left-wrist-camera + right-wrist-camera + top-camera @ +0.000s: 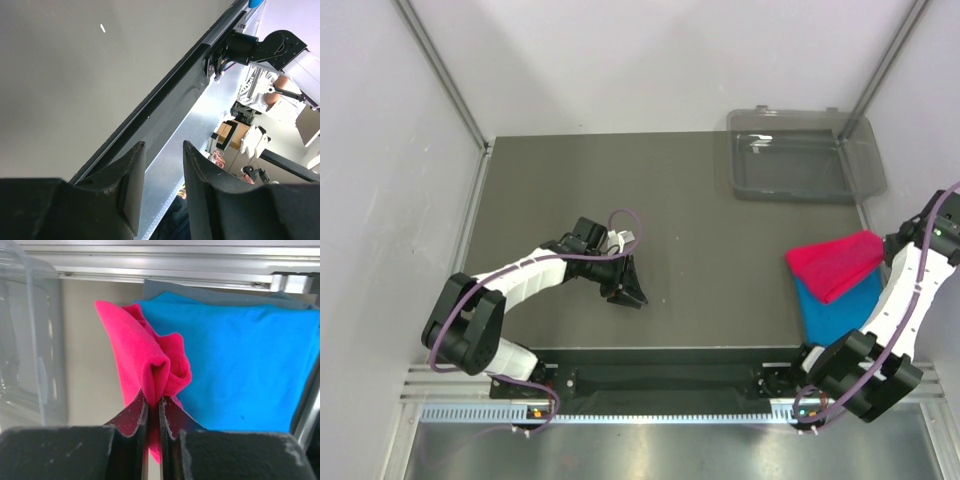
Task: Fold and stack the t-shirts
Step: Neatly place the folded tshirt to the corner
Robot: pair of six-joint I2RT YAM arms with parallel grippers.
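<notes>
The crimson-pink t-shirt lies folded over the sky blue t-shirt at the table's right edge. In the right wrist view a bunched fold of the pink shirt is pinched between my right gripper's jaws, which are shut on it, with the blue shirt spread flat beside and under it. The right gripper's own fingers are visible at the pink shirt's right end in the top view. My left gripper hovers over the table's middle left, open and holding nothing.
A clear grey plastic tray stands at the back right corner, and its wall shows left of the pink shirt. The table's front edge and metal rail run under the left gripper.
</notes>
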